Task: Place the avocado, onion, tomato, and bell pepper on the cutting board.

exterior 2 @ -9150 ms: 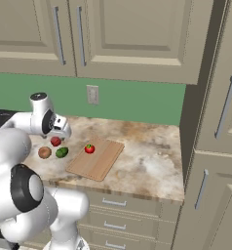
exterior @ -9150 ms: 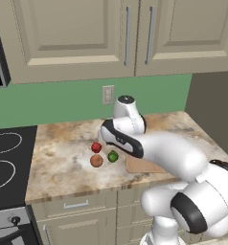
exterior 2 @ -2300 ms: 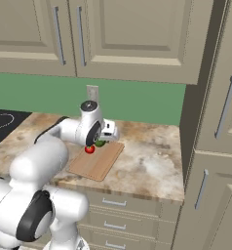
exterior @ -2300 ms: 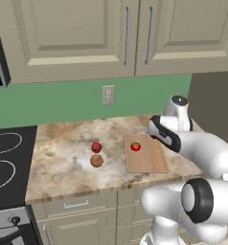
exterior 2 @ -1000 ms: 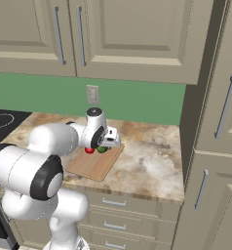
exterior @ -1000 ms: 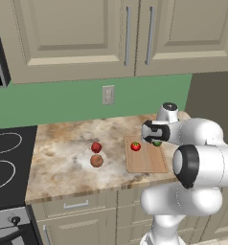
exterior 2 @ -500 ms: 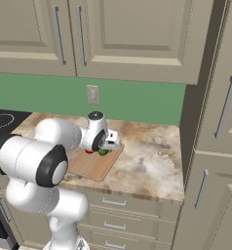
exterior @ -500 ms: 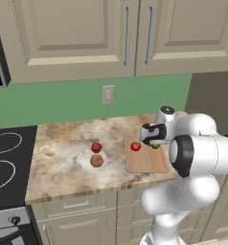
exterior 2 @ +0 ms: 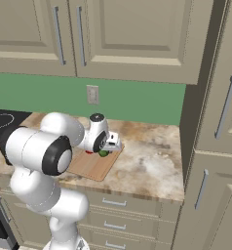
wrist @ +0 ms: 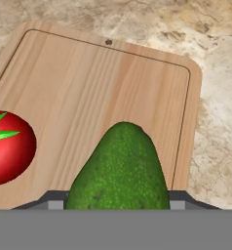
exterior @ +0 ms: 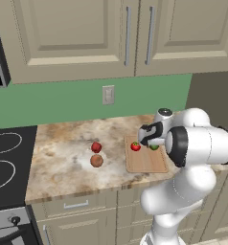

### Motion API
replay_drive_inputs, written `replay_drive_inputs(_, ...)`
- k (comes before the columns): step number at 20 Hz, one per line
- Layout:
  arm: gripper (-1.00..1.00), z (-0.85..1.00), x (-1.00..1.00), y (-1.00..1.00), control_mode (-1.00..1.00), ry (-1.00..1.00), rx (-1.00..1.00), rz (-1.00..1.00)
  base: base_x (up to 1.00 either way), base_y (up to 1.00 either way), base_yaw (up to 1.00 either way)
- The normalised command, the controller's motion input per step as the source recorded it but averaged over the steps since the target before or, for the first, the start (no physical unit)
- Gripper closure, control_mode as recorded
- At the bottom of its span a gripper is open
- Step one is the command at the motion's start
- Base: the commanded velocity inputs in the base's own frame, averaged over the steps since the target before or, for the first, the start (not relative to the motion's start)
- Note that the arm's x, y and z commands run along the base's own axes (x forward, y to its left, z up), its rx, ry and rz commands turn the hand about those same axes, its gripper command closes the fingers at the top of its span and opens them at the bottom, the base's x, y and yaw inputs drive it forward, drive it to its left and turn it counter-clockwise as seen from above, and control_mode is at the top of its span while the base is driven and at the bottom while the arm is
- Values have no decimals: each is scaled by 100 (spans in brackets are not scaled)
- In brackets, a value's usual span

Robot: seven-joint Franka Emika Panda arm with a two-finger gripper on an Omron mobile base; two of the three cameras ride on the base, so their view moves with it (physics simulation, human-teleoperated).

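My gripper (exterior: pixel 152 142) is shut on the dark-green avocado (exterior: pixel 154 147), holding it low over the right part of the light-wood cutting board (exterior: pixel 147 161); whether it touches the wood I cannot tell. In the hand view the avocado (wrist: pixel 120 171) sits between my fingertips, with the board (wrist: pixel 98 83) beneath. The bright-red tomato (exterior: pixel 135 146) lies on the board's left part, also the tomato (wrist: pixel 8 146) at the left of the hand view. Left of the board, on the counter, are the deep-red bell pepper (exterior: pixel 96 147) and the brown onion (exterior: pixel 96 161). From the right side, the gripper (exterior 2: pixel 106 148) holds the avocado (exterior 2: pixel 104 153) over the board (exterior 2: pixel 91 167).
A black stovetop (exterior: pixel 5 158) borders the marbled counter (exterior: pixel 58 162) on the left. A wall outlet (exterior: pixel 108 94) sits on the green backsplash under the upper cabinets. A tall cabinet (exterior 2: pixel 220 146) closes off the counter's right end.
The avocado, earlier on the counter beside the onion and bell pepper, is now over the board in my grip. In the last second the hand has sunk slightly toward the board.
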Motion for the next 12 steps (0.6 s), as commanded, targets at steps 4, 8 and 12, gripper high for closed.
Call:
replay_drive_inputs(4,-100,-15,10,0,-100,1,0,0,0,0,0)
replay_drive_inputs(8,-100,-3,2,0,-100,0,0,0,0,0,0)
replay_drive_inputs(12,-100,0,0,0,-100,0,0,0,0,0,0)
